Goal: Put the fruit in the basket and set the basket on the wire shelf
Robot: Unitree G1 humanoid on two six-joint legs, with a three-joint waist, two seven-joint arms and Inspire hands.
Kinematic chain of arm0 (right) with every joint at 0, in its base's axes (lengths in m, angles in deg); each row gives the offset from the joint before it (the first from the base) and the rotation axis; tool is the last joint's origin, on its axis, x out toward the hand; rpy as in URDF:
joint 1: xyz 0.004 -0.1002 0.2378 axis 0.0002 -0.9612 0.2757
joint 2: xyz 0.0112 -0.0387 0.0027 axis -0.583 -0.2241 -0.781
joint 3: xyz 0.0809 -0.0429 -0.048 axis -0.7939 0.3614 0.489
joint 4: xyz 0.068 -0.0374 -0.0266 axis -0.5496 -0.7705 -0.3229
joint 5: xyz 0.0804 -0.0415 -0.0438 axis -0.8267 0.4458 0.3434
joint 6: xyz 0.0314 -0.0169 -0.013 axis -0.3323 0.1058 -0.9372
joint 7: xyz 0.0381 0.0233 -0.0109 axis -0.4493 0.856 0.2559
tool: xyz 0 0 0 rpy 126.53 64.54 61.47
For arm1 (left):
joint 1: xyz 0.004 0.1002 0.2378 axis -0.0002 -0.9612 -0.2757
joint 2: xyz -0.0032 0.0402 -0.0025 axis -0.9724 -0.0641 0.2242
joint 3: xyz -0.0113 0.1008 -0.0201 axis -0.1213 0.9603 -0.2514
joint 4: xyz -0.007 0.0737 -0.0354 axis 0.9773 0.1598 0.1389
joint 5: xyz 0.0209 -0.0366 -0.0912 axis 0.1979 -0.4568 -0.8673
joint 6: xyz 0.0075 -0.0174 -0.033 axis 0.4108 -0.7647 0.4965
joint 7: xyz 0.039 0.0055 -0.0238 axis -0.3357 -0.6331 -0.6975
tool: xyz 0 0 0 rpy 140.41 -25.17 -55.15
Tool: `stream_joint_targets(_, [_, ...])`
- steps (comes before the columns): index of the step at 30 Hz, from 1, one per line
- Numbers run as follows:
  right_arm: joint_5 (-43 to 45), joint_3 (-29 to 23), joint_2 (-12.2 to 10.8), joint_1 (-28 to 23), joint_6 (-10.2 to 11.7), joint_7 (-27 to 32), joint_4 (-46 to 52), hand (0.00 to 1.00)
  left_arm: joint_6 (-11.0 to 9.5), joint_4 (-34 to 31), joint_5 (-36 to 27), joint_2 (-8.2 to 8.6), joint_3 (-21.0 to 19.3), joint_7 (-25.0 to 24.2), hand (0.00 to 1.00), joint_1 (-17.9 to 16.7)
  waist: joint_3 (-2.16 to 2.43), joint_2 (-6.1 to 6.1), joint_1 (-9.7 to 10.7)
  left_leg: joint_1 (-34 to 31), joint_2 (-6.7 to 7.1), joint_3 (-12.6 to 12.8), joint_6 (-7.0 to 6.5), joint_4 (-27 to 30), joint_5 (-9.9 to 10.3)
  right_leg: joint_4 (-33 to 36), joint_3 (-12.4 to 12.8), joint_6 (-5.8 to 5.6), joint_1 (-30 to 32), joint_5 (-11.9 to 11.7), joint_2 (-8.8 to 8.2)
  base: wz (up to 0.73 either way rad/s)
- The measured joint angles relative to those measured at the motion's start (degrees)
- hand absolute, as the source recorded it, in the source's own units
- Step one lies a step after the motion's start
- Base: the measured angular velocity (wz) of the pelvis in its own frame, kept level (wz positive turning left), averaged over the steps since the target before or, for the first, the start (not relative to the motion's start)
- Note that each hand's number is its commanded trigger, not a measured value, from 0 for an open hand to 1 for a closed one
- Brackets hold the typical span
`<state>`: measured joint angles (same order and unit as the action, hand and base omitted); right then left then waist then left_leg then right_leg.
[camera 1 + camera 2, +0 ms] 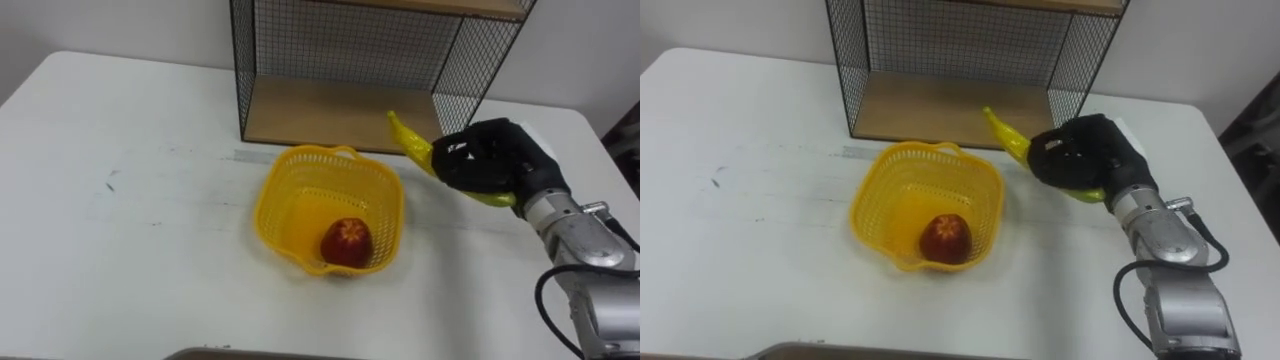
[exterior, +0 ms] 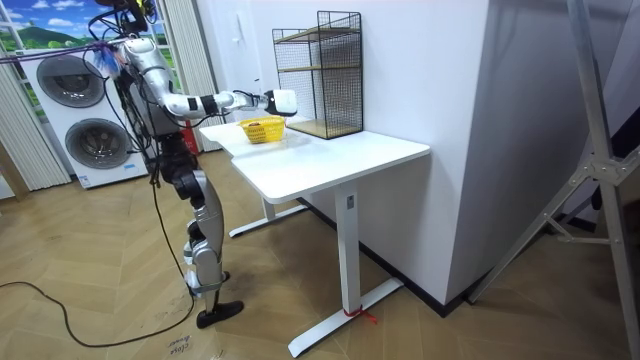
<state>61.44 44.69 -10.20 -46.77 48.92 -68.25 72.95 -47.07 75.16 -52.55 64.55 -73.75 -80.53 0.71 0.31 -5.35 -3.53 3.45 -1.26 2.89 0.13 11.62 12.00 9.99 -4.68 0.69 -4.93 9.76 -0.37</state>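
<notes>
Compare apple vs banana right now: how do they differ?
Place: the apple lies inside the yellow basket; the banana is outside it, to its right, before the wire shelf. State: the apple lies free; the banana is gripped in the right hand. Look: the apple is red and round, the banana yellow and long. Shared: both are fruit.

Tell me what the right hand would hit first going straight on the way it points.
Probably the wire shelf near its lower right front corner; the banana in the right hand would touch first. The basket sits aside. Depth is unclear.
</notes>
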Motion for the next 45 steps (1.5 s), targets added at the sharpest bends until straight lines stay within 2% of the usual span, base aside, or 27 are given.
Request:
stream_joint_targets(4, [0.0, 2.8, -0.8, 0.0, 0.0, -1.6, 3.3, 1.00, 0.2, 1.0, 0.0, 0.12, 1.3, -1.0, 0.00, -0.1, -0.06, 0.21, -0.1, 0.0, 0.00, -0.1, 0.00, 0.1, 0.0, 0.0, -0.1, 0.00, -0.1, 0.0, -0.02, 0.00])
stream_joint_targets(10, [0.0, 4.5, -0.8, 0.0, 0.0, -6.7, 6.9, 1.00, 0.7, 0.6, 0.0, 0.12, 1.3, -2.2, 0.00, 0.0, -0.25, 0.52, -0.7, -0.3, 0.01, -0.2, 0.00, 0.2, 0.0, 0.0, -0.2, 0.00, 0.0, 0.0, -0.01, 0.00])
stream_joint_targets(14, [0.0, 4.6, -1.2, 0.0, -0.1, -9.3, 6.9, 1.00, 0.8, -0.5, -0.1, 0.10, 2.2, -2.8, 0.00, 0.4, -0.22, 0.47, -1.3, -0.4, 0.03, -0.3, 0.00, 0.2, 0.0, -0.1, -0.2, 0.00, 0.1, 0.0, -0.01, 0.00])
stream_joint_targets(17, [0.1, 4.9, -1.2, 0.0, -0.3, -9.4, 6.9, 1.00, 0.9, -1.5, -0.3, 0.11, 2.4, -2.8, 0.00, 0.6, -0.13, 0.35, -1.6, -0.4, 0.02, -0.3, 0.00, 0.2, 0.0, -0.1, -0.2, 0.00, 0.1, 0.0, 0.00, 0.00])
stream_joint_targets(20, [0.1, 5.4, -1.1, 0.2, -0.6, -9.5, 6.9, 1.00, 0.9, -1.5, -0.3, 0.03, 3.6, -2.6, 0.00, 1.0, -0.27, 0.55, -1.8, -0.3, 0.02, -0.2, 0.00, 0.1, 0.0, 0.0, -0.1, 0.00, 0.1, 0.0, 0.00, 0.00])
stream_joint_targets(21, [0.1, 5.6, -1.1, 0.2, -0.6, -9.4, 6.9, 0.71, 0.9, -1.5, -0.3, 0.03, 3.8, -2.6, 0.00, 1.0, -0.30, 0.60, -1.8, -0.3, 0.02, -0.2, 0.00, 0.2, 0.0, 0.0, -0.1, 0.00, 0.1, 0.0, 0.01, 0.00])
stream_joint_targets(22, [0.1, 6.4, -1.1, 0.4, -0.6, -9.3, 6.9, 0.25, 0.9, -1.4, -0.3, 0.03, 3.9, -2.4, 0.00, 1.2, -0.26, 0.52, -1.8, -0.3, -0.04, -0.1, 0.00, 0.2, 0.0, 0.1, -0.1, 0.00, 0.2, 0.0, 0.04, -0.05])
stream_joint_targets(23, [0.1, 7.3, -1.2, 0.5, -0.6, -9.4, 6.9, 0.00, 0.9, -1.2, -0.4, 0.02, 3.9, -2.3, 0.00, 1.4, -0.30, 0.54, -1.9, -0.2, -0.10, 0.1, 0.00, 0.1, 0.0, 0.2, 0.0, 0.00, 0.2, 0.0, 0.08, -0.05])
stream_joint_targets(28, [0.2, 9.4, -1.5, 1.1, -1.8, -9.5, 6.9, 0.00, 1.1, -0.8, -0.6, -0.11, 3.8, -1.5, 0.00, 2.8, -0.74, 0.26, -3.5, 0.0, -0.13, 0.2, 0.00, 0.1, 0.0, 0.6, 0.0, 0.00, 0.4, 0.0, 0.06, -0.03])
stream_joint_targets(32, [0.2, 9.8, -2.4, 1.3, -2.1, -9.5, 6.9, 0.00, 1.9, -0.8, -0.6, -0.10, 3.9, -0.9, 0.00, 3.0, -0.67, 0.07, -4.5, -0.2, -0.09, 0.0, 0.00, 0.2, 0.0, 0.6, -0.3, 0.00, 0.4, 0.0, -0.01, 0.01])
stream_joint_targets(35, [0.2, 10.5, -2.4, 2.2, -2.5, -9.5, 6.9, 0.00, 2.5, -0.8, -0.6, -0.03, 3.9, -0.8, 0.00, 3.0, -0.68, 0.10, -4.6, -0.3, -0.08, 0.0, 0.00, 0.2, 0.0, 0.6, -0.4, 0.00, 0.5, 0.0, -0.05, 0.01])
stream_joint_targets(45, [0.1, 11.0, -2.5, 2.4, -3.0, -8.3, 6.7, 0.00, 2.6, -0.8, -0.7, 0.09, 3.8, -0.2, 0.00, 3.5, -0.77, 0.42, -4.2, -0.7, -0.06, 0.0, 0.00, 0.2, 0.0, 0.6, -0.4, 0.00, 0.8, 0.0, -0.04, 0.00])
